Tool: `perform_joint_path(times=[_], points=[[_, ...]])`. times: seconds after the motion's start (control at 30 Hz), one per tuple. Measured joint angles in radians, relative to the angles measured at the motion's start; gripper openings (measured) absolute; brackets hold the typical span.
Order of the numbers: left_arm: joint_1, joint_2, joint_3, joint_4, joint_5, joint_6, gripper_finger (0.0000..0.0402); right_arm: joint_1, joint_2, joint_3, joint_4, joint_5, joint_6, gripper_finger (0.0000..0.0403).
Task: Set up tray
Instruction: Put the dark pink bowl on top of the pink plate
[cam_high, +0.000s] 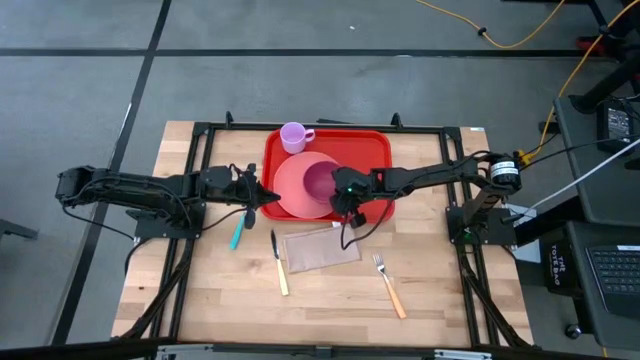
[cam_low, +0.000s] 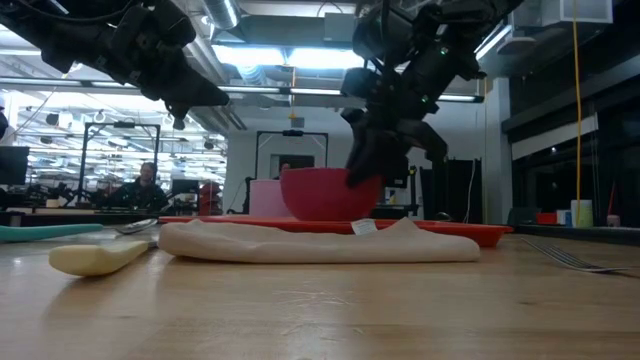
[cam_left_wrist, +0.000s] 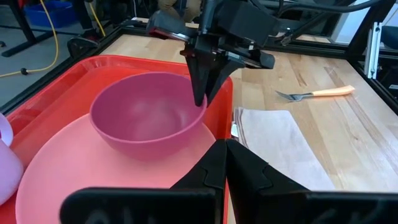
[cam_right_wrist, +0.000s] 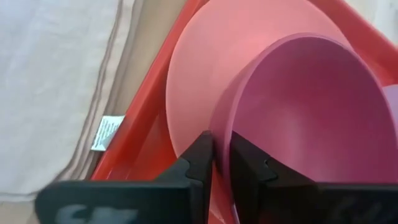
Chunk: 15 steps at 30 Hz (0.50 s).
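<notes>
**Bowl going onto the plate, right gripper at its rim**

The tray (cam_high: 375, 150) is lying at the far middle of the table (cam_high: 450, 300), carrying a pink plate (cam_high: 290, 195), a lilac mug (cam_high: 293, 136) at its far edge, and a magenta bowl (cam_high: 320, 180) sitting on the plate. The right gripper (cam_right_wrist: 221, 163) is straddling the bowl's rim, 1 finger inside and 1 outside, with the jaws only narrowly parted; whether they are pinching the wall or just letting go I cannot tell. The left gripper (cam_high: 268, 196) is hovering at the plate's near-left edge, its fingers (cam_left_wrist: 249, 171) closed together and holding nothing.

The step in hand looks like placing the bowl on the plate. The next move probably calls for the right gripper parting its fingers enough to clear the rim, then lifting straight up so the bowl is not dragged or tipped.

Off the tray, a teal-handled utensil (cam_high: 237, 236), a knife (cam_high: 279, 264), a folded napkin (cam_high: 320, 248) and a fork (cam_high: 390, 286) are waiting on the wood.
</notes>
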Motion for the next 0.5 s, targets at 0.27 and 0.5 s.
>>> perform_joint_path(times=[0.27,0.5], points=[[0.0,0.0,0.0,0.0,0.0,0.0,0.0003,0.0,0.0,0.0,0.013,-0.041,-0.013,0.0049],[0.0,0.0,0.0,0.0,0.0,0.0,0.0003,0.001,0.0,0.0,0.041,-0.06,-0.022,0.0085]])
